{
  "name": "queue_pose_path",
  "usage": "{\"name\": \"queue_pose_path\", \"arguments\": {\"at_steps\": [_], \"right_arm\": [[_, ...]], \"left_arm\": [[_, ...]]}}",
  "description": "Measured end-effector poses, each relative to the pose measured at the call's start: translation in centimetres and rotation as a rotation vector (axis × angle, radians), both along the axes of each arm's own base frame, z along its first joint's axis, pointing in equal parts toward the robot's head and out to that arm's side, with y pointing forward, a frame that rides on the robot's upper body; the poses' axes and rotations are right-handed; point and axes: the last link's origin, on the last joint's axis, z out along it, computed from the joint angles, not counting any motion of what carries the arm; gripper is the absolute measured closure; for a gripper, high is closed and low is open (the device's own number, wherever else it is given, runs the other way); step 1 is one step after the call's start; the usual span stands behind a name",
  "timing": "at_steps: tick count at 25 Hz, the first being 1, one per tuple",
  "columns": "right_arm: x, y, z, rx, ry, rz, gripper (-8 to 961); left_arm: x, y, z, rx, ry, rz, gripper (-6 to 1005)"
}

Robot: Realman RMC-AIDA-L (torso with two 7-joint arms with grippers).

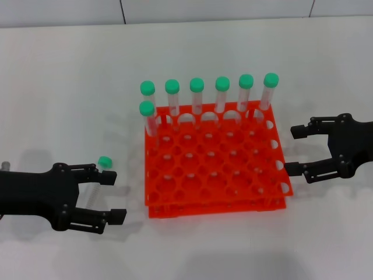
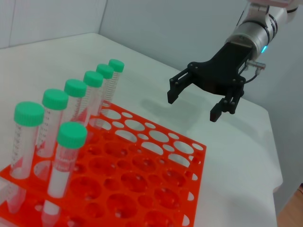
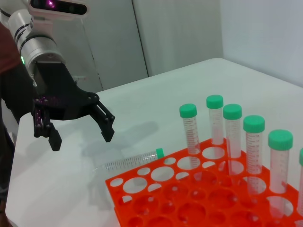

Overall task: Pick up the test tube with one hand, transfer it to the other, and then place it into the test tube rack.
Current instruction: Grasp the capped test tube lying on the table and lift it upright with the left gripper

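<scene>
The test tube (image 1: pixel 105 161) lies flat on the white table left of the test tube rack (image 1: pixel 215 209), green cap pointing away from me. My left gripper (image 1: pixel 108 196) hovers open over it, and one finger hides part of the tube's body. The right wrist view shows the tube (image 3: pixel 132 161) on the table beside the rack (image 3: pixel 113 185), with the left gripper (image 3: pixel 83 138) open above and beyond it. My right gripper (image 1: pixel 297 150) hangs open to the right of the rack, holding nothing. The left wrist view also shows the right gripper (image 2: pixel 193 106) open.
Several identical green-capped tubes (image 1: pixel 197 96) stand upright in the rack's back row, with one in the second row at the left (image 1: pixel 147 116). They also show as standing tubes (image 2: pixel 52 123) and as standing tubes (image 3: pixel 232 132). The rack's (image 2: pixel 199 147) other holes hold nothing.
</scene>
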Motion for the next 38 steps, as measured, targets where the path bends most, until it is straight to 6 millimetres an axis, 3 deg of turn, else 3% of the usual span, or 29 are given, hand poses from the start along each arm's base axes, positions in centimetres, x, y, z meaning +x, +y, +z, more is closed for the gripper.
{"name": "queue_pose_path", "arguments": {"at_steps": [21, 38], "right_arm": [[0.2, -0.3, -0.4, 0.001, 0.009, 0.0, 109], [-0.3, -0.4, -0.9, -0.001, 0.027, 0.01, 109]], "left_arm": [[-0.2, 0.2, 0.4, 0.023, -0.007, 0.012, 106], [-1.3, 2.0, 3.3, -0.011, 0.11, 0.23, 105]]}}
